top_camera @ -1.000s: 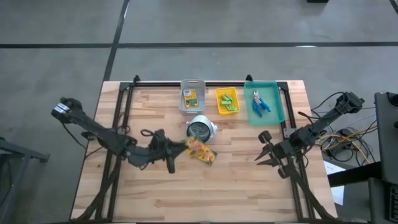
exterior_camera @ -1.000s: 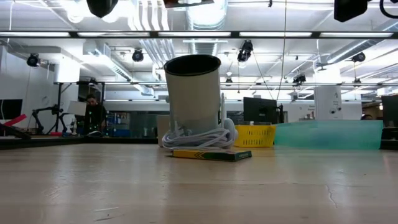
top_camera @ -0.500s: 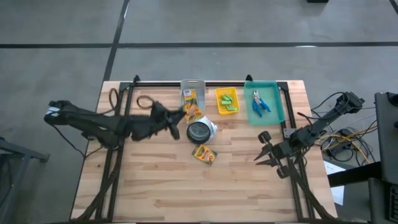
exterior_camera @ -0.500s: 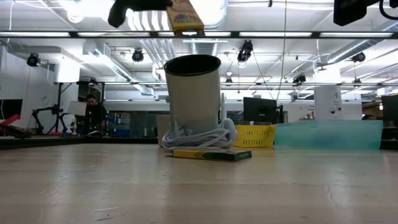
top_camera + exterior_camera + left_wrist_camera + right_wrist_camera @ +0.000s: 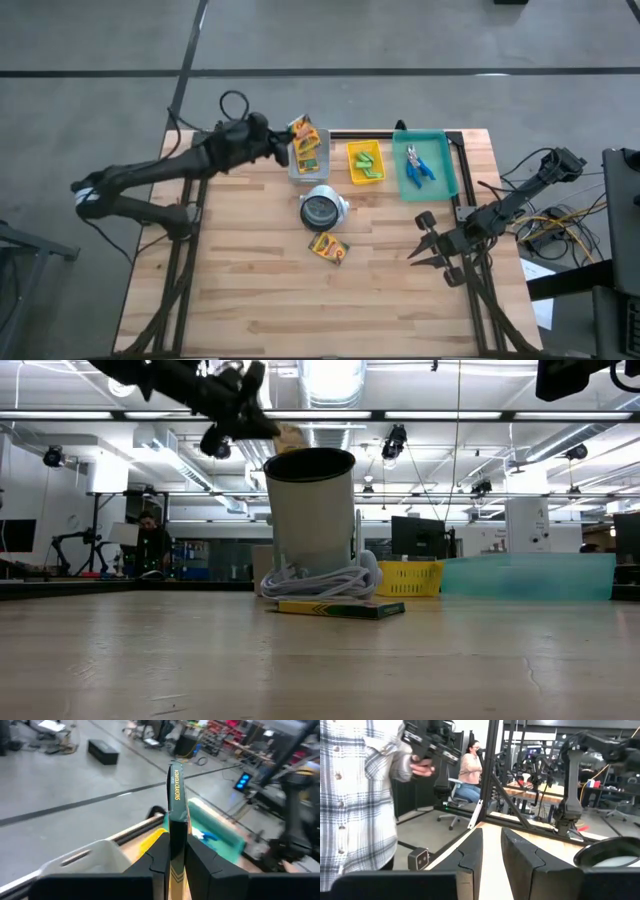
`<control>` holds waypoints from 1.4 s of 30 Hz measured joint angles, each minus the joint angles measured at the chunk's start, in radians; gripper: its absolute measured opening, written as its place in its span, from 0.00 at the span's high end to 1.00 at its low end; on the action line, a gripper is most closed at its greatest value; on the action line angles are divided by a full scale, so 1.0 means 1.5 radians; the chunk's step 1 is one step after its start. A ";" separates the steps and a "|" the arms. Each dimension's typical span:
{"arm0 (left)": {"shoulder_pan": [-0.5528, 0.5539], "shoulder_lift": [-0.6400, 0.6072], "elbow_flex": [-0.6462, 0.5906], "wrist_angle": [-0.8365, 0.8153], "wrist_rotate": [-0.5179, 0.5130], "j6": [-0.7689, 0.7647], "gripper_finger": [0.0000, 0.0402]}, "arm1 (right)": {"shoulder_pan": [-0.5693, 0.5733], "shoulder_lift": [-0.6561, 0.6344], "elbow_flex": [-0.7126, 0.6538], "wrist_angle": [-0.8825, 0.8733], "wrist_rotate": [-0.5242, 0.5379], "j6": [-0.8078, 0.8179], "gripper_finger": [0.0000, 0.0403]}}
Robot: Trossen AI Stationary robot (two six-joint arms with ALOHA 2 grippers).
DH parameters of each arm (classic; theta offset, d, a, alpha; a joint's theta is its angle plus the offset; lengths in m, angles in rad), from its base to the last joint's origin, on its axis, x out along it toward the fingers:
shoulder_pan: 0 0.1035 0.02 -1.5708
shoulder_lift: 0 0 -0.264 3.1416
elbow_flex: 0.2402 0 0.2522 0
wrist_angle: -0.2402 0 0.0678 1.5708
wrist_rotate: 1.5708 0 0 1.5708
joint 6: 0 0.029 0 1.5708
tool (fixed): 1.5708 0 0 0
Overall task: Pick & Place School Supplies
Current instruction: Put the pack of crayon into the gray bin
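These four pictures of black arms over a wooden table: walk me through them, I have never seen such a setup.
It is a robot with two arms at a wooden table. One picture looks straight down, one looks level across the tabletop, and two come from cameras on the wrists. The left end effector is shut on a crayon box, holding it over the grey bin at the table's far edge. Beside that bin sit a yellow bin with green sticks and a teal tray with blue-handled scissors. Another crayon box lies near a white cup mid-table. The right end effector waits slightly open at the right side, empty.
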 joint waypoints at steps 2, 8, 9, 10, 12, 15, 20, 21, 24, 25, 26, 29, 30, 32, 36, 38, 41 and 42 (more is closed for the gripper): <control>0.037 0.015 0.000 -0.001 0.019 0.002 0.90 | 0.000 0.000 0.000 -0.006 0.000 0.005 0.83; 0.099 0.083 0.000 -0.001 0.088 0.032 0.90 | 0.000 0.000 0.000 -0.020 0.000 0.004 0.83; 0.103 0.095 0.000 -0.001 0.100 0.032 0.90 | 0.000 0.000 0.000 -0.020 0.000 0.004 0.83; 0.105 0.107 0.000 -0.001 0.106 0.032 0.90 | 0.000 0.000 0.000 -0.020 0.000 0.004 0.83; 0.107 0.131 0.000 -0.001 0.110 0.032 0.90 | 0.000 0.000 0.000 -0.020 0.000 0.004 0.83; 0.108 0.163 0.000 -0.001 0.111 0.031 0.90 | 0.000 0.000 0.000 -0.020 0.000 0.004 0.83; 0.108 0.215 0.000 0.001 0.110 0.031 0.90 | 0.000 0.000 0.000 -0.020 0.000 0.004 0.83; 0.108 0.223 0.000 0.001 0.110 0.030 0.90 | 0.000 0.000 0.000 -0.020 0.000 0.004 0.83; 0.109 0.245 0.000 0.008 0.110 0.029 0.90 | 0.000 0.000 0.000 -0.021 0.000 0.004 0.83; 0.109 0.251 0.000 0.007 0.110 0.029 0.90 | 0.000 0.000 0.000 -0.021 0.000 0.004 0.83; 0.109 0.257 0.000 0.010 0.110 0.029 0.90 | 0.000 0.000 0.000 -0.021 0.000 0.004 0.83; 0.110 0.266 0.000 0.015 0.109 0.028 0.90 | 0.000 0.000 0.000 -0.021 0.000 0.004 0.83; 0.110 0.269 0.000 0.019 0.107 0.028 0.90 | 0.000 0.000 0.000 -0.022 0.000 0.004 0.83; 0.110 0.273 0.000 0.024 0.098 0.029 0.90 | 0.000 0.000 0.000 -0.021 0.000 0.004 0.83; 0.111 0.278 0.000 0.031 0.079 0.065 0.88 | 0.000 0.000 -0.002 -0.021 0.001 0.004 0.83; 0.111 0.279 0.000 0.030 0.076 0.082 0.86 | 0.000 0.000 -0.003 -0.022 0.001 0.004 0.83; 0.111 0.279 0.000 0.033 0.075 0.087 0.82 | 0.000 0.000 -0.005 -0.021 0.014 0.004 0.83; 0.111 0.279 0.000 0.036 0.075 0.087 0.81 | 0.000 0.000 -0.005 -0.021 0.017 0.003 0.83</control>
